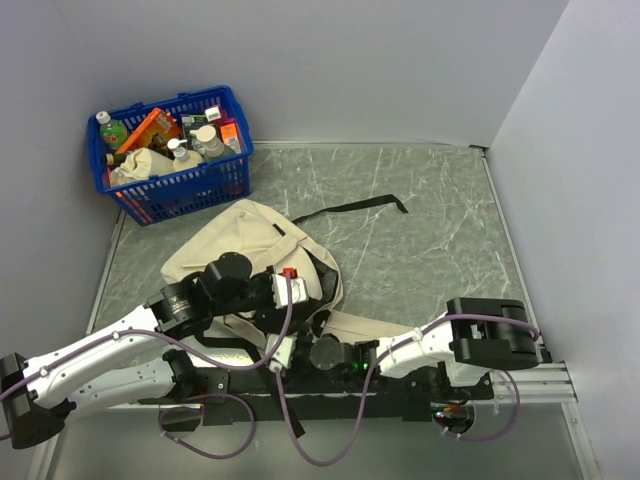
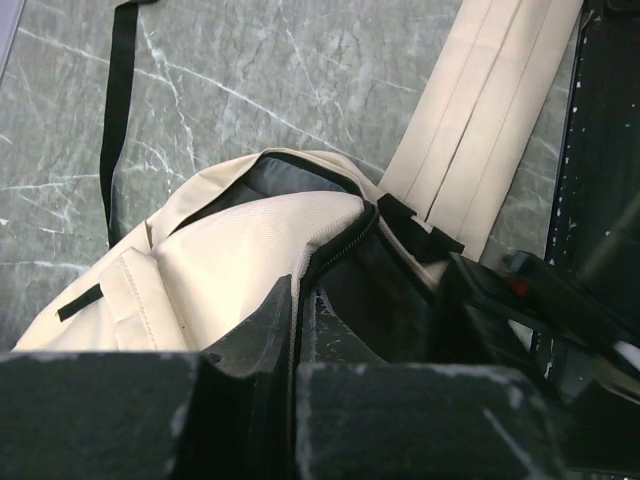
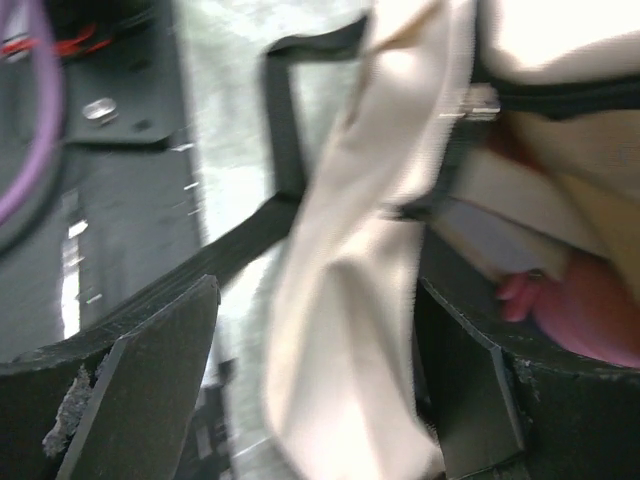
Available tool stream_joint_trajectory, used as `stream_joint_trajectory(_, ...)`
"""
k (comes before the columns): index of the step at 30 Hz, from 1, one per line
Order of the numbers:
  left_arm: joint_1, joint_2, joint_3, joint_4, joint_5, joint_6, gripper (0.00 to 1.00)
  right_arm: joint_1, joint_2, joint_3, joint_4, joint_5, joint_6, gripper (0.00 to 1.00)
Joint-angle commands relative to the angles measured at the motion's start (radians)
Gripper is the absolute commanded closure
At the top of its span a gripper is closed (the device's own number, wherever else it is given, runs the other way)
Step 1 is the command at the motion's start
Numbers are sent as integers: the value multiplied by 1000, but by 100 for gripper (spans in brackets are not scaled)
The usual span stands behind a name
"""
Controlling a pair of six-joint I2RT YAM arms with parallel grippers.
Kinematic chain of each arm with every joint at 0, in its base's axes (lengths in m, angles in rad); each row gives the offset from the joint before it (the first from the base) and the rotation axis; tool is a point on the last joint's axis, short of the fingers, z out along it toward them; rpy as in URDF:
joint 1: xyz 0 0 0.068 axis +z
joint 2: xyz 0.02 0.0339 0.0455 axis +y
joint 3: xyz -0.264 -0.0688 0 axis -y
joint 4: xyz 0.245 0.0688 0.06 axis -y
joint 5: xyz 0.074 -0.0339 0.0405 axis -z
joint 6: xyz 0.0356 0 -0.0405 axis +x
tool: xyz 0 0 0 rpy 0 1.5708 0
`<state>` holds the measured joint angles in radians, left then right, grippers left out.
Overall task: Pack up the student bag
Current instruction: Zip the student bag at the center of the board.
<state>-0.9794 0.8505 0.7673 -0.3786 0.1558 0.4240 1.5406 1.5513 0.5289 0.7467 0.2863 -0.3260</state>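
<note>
The student bag (image 1: 250, 245), cream-beige with black straps, lies slumped in the middle of the table in the top view. My left gripper (image 1: 296, 288) is at its near side, shut on the zip edge of the bag's mouth (image 2: 340, 235); the left wrist view has that thin edge running between the closed fingers (image 2: 262, 325), with the dark inside to the right. My right gripper (image 3: 318, 290) is low at the bag's near edge (image 1: 290, 352), open wide. A loose fold of the bag (image 3: 350, 200) hangs between its fingers, blurred. A pink thing (image 3: 590, 315) shows inside the bag.
A blue plastic basket (image 1: 175, 150) full of bottles and packets stands at the far left corner. One black strap (image 1: 350, 208) trails over the table behind the bag. The arms' black mounting rail (image 1: 330, 385) runs along the near edge. Walls close in left, back and right.
</note>
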Motion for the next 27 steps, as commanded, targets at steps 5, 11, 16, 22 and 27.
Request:
stream_joint_trajectory(5, -1, -42, 23, 84, 47, 13, 99, -86, -83, -55, 161, -13, 87, 12)
stream_joint_trajectory(11, -1, -56, -3, 89, 53, 12, 99, -83, -85, -24, 167, 33, 41, 12)
stream_joint_trajectory(16, -1, -48, -10, 92, 63, 9, 99, -33, -112, -4, 172, 91, -7, 10)
stream_joint_trajectory(22, -2, -44, -16, 101, 73, 4, 99, -2, -108, 26, 204, 154, -41, 6)
stream_joint_trajectory(27, -2, -50, -17, 98, 76, 1, 99, -4, -77, 49, 224, 143, -45, 7)
